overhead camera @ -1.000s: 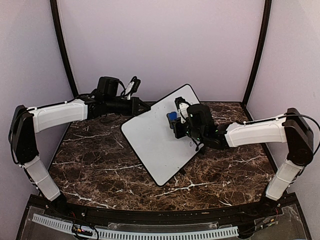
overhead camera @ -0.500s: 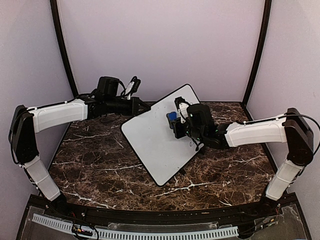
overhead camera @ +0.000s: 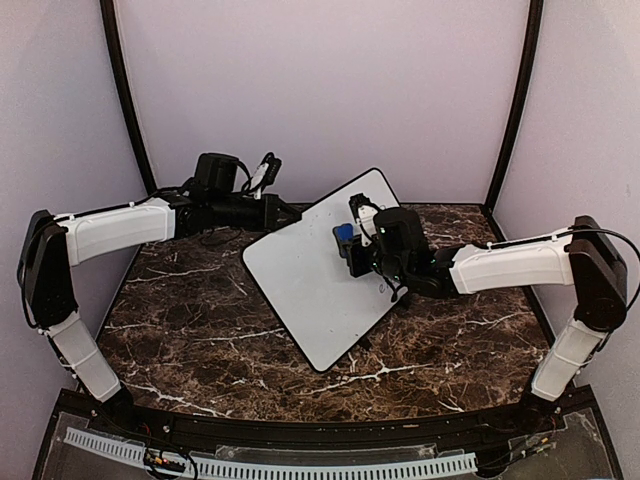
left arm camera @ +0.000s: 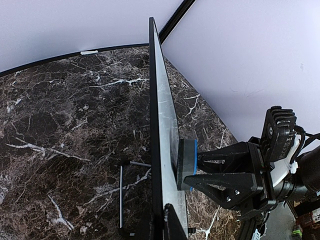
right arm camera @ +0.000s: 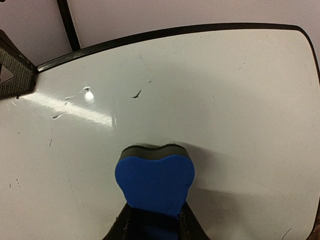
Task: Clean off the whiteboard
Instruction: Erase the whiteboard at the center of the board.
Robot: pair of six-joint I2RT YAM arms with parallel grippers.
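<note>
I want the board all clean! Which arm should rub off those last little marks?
The right arm. The right gripper pinches the blue eraser, pressed on the whiteboard near the small marks. The left gripper is busy clamping the board's edge, holding it tilted up.

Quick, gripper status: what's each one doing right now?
Left gripper: closed, holding the whiteboard by its edge.
Right gripper: closed on the blue eraser.
</note>
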